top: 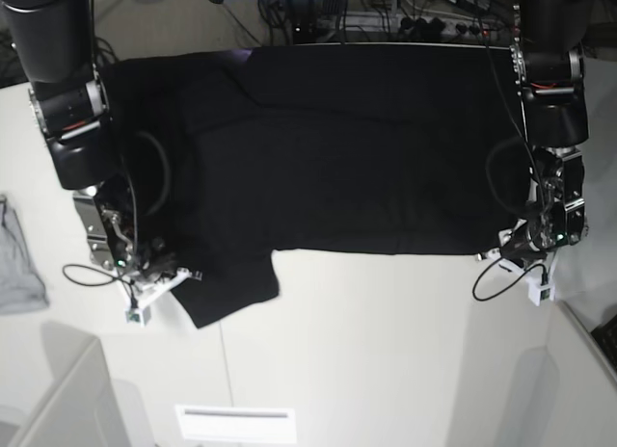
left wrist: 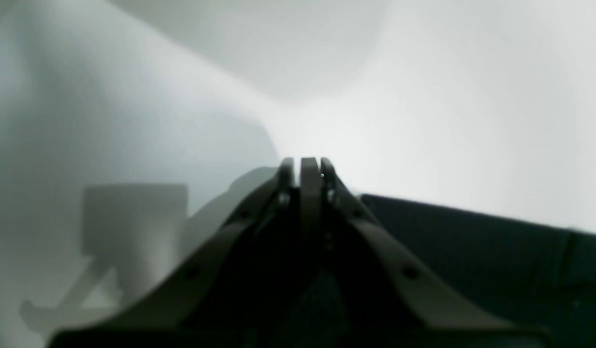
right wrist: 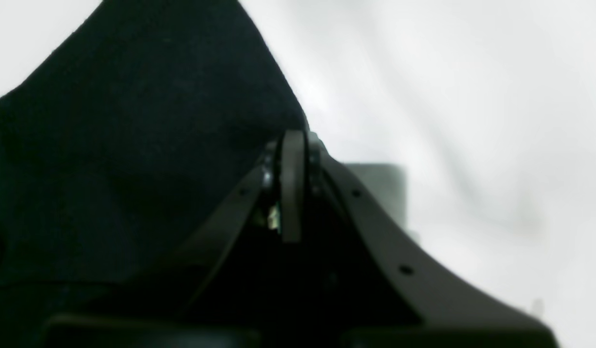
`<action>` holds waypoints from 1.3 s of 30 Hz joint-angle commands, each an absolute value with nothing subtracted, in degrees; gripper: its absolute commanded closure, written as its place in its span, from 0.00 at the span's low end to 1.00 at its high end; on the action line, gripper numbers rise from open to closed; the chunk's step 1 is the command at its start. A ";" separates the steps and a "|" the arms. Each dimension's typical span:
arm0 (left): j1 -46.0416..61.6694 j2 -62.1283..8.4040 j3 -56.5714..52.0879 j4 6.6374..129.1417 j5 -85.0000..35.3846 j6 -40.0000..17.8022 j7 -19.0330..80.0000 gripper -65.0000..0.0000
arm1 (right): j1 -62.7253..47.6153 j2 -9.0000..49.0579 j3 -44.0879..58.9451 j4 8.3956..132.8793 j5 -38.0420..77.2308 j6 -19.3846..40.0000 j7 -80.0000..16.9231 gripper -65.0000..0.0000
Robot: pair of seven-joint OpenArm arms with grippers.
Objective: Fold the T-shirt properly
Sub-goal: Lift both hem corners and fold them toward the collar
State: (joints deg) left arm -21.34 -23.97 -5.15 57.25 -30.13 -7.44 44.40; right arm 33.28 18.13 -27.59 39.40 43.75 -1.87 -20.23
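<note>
The T-shirt point(top: 357, 148) lies spread flat, plain black side up, one sleeve at 7 o'clock. Left gripper point(left wrist: 310, 166) and right gripper point(right wrist: 293, 145): jaws closed, contents indeterminate.

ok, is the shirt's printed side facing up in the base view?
No, the T-shirt lies spread on the table showing only plain black cloth.

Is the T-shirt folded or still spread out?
Mostly spread: the T-shirt lies wide and flat across the table, one sleeve sticking out; no clear fold shows.
</note>
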 commanded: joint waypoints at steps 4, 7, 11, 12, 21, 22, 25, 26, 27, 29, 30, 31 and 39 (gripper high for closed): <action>-21.49 -25.10 -5.41 62.73 -30.55 -7.52 43.56 1.00 | 35.12 19.12 -27.12 40.40 44.00 -1.71 -17.01 1.00; -20.53 -25.10 -5.41 64.84 -30.64 -7.52 43.65 1.00 | 35.12 19.21 -27.12 40.40 44.00 -1.71 -17.01 1.00; -18.86 -25.19 -5.41 67.56 -30.64 -7.52 43.65 1.00 | 33.19 20.09 -23.96 44.26 44.00 -1.71 -17.01 1.00; -18.33 -25.19 -5.41 68.53 -30.64 -7.52 43.65 1.00 | 31.78 20.26 -21.58 46.73 43.65 -1.71 -17.01 1.00; -14.46 -25.27 -5.67 73.71 -30.64 -7.52 43.65 1.00 | 25.36 21.76 -14.46 58.33 43.56 -1.80 -20.70 1.00; -13.85 -25.19 -6.90 74.51 -30.64 -7.52 43.65 1.00 | 25.27 21.85 -14.46 58.77 43.56 -1.80 -21.14 1.00; -11.56 -24.75 -12.97 77.76 -30.64 -7.60 46.73 1.00 | 23.60 22.20 -14.11 60.09 43.56 -1.80 -20.97 1.00; -11.03 -24.22 -14.55 78.99 -30.64 -8.48 47.87 1.00 | 23.16 22.20 -13.23 60.70 43.56 -1.80 -21.05 1.00; -10.77 -23.60 -16.40 80.04 -30.64 -10.15 48.92 1.00 | 22.29 22.20 -12.35 61.32 43.56 -1.80 -21.14 1.00; -10.42 -23.08 -18.51 81.80 -30.64 -12.97 51.30 1.00 | 21.23 22.20 -11.03 62.55 43.56 -1.80 -21.14 1.00; -10.15 -22.81 -19.56 82.51 -30.55 -13.85 52.88 1.00 | 20.70 22.20 -10.51 63.43 43.56 -1.80 -21.14 1.00; -9.89 -22.81 -20.26 83.12 -30.55 -14.37 53.93 1.00 | 20.00 22.20 -10.07 64.22 43.56 -1.80 -21.58 1.00; -6.02 -22.81 -21.23 89.54 -30.64 -14.73 55.34 1.00 | 14.64 22.11 -4.18 72.75 43.56 -1.80 -26.07 1.00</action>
